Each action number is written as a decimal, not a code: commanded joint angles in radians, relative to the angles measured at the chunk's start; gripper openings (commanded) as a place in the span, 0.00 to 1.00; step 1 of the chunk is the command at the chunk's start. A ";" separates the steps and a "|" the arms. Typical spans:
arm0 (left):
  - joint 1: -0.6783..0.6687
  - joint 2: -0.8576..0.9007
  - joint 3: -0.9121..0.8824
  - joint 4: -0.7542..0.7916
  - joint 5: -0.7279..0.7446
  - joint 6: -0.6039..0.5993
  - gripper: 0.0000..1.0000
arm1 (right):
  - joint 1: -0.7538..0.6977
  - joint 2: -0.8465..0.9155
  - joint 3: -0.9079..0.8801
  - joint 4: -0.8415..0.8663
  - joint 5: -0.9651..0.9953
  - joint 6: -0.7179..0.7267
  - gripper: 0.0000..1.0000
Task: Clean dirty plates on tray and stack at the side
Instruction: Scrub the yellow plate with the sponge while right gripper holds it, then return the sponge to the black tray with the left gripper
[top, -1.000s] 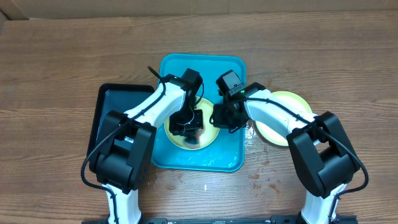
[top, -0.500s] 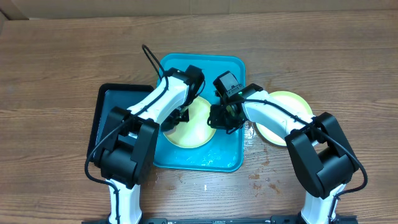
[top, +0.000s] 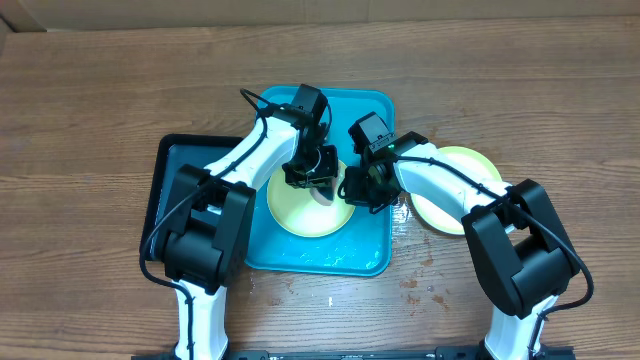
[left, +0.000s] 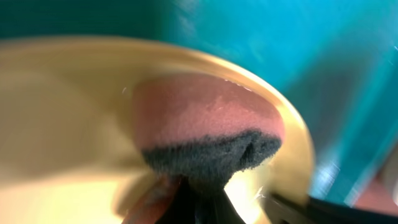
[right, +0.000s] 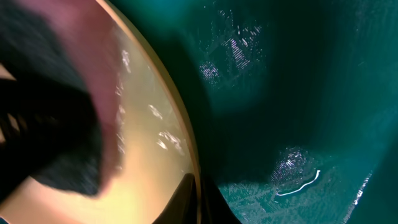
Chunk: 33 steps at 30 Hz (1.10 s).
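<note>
Brown wood-grain table (top: 520, 80): wide bare boards on every side of the large turquoise-blue rectangular plastic tray (top: 365, 110), with damp spots just off the tray's near right corner. The tray's long axis runs away from the robot. It has a raised rim all round, and its far end is bare. Smaller black rectangular tray (top: 185, 180) lies just beside its left edge. Round yellow-green plastic plate (top: 300, 215) sits mid-tray, pale centre up. Second yellow-green plate (top: 440, 215) is on the table just right of the tray. Left gripper (top: 312, 172) is over the mid-tray plate's far part, fingers pinching a pink sponge with dark scouring face up, pink face against it. Right gripper (top: 358, 190) is at that plate's right rim, fingers closed on the rim.
</note>
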 joint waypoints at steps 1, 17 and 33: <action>-0.018 0.043 -0.004 -0.032 0.177 0.079 0.04 | -0.001 0.013 -0.003 -0.001 0.037 -0.016 0.04; 0.172 -0.423 0.001 -0.402 -0.522 -0.005 0.04 | -0.001 0.013 -0.003 -0.013 0.037 -0.016 0.04; 0.354 -0.268 -0.172 -0.264 -0.509 0.025 0.12 | -0.001 0.013 -0.003 -0.011 0.037 -0.016 0.04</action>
